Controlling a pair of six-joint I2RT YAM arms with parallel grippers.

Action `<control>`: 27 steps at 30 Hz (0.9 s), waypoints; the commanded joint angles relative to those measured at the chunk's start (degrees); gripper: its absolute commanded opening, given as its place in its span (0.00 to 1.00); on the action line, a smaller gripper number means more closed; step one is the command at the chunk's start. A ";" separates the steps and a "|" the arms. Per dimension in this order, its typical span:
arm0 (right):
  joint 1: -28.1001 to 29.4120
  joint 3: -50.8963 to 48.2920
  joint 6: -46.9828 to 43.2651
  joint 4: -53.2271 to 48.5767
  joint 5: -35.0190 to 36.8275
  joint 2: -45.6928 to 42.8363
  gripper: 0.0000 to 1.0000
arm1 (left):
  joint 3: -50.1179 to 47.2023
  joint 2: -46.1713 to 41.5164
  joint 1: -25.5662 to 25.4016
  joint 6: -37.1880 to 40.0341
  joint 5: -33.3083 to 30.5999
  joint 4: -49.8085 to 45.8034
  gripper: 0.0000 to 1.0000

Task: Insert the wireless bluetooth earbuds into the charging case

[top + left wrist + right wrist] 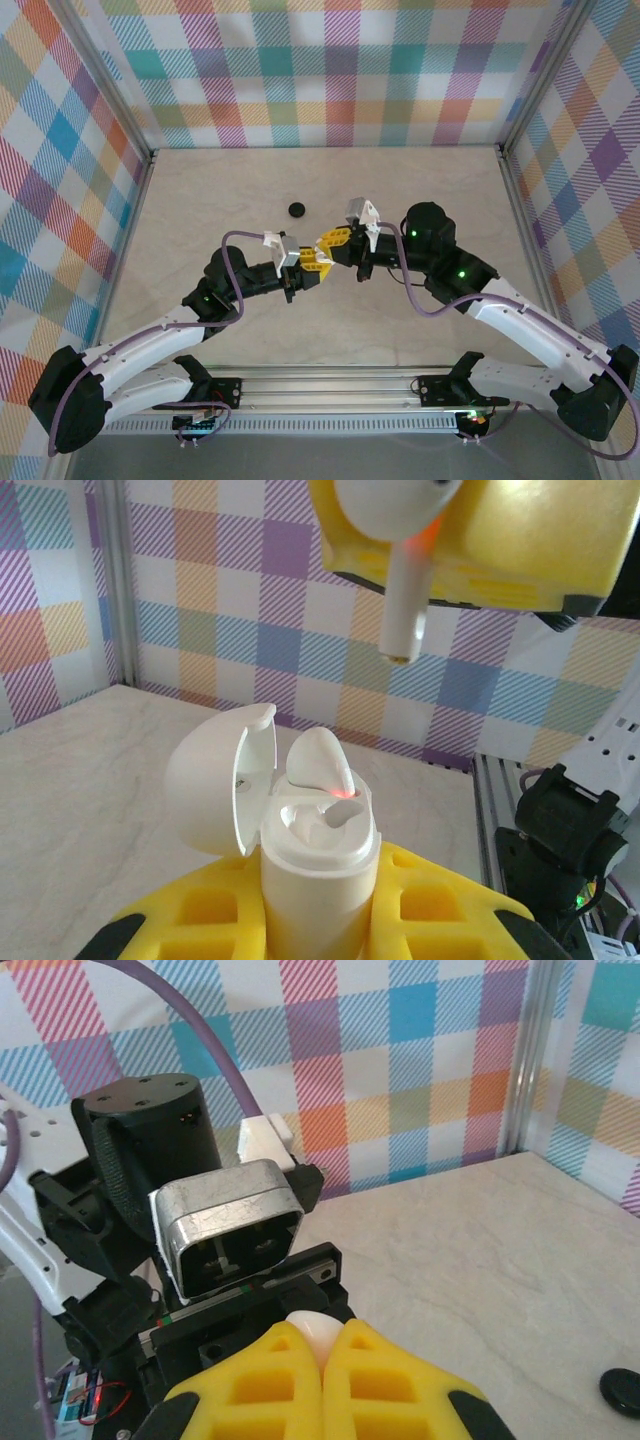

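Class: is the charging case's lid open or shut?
Open: the charging case has its lid hinged back to the left, and one white earbud sits inside.

Robotics test cell, apparently in a laboratory. Plaid-printed panels [330,70] on aluminium posts [105,82] enclose a pale tabletop [200,190]. An extruded aluminium rail [330,385] and a bare circuit board [195,425] line its near edge.

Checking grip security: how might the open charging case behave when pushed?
The charging case looks glossy and rounded, so probably slippery in the left gripper. Its open lid juts sideways; a push there may twist it.
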 commanded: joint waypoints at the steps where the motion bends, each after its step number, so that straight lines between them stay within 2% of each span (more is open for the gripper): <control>1: 2.43 1.57 0.40 0.11 9.03 0.96 0.00 | 2.47 -1.27 -0.63 0.35 -3.33 -1.43 0.00; 5: 3.09 0.75 4.27 1.61 15.36 1.38 0.00 | 2.58 -1.88 -0.59 0.24 -6.62 -2.77 0.00; 27: 3.99 -0.10 9.71 3.80 16.22 4.02 0.00 | 1.91 -1.93 -0.62 -0.15 -10.77 -2.65 0.00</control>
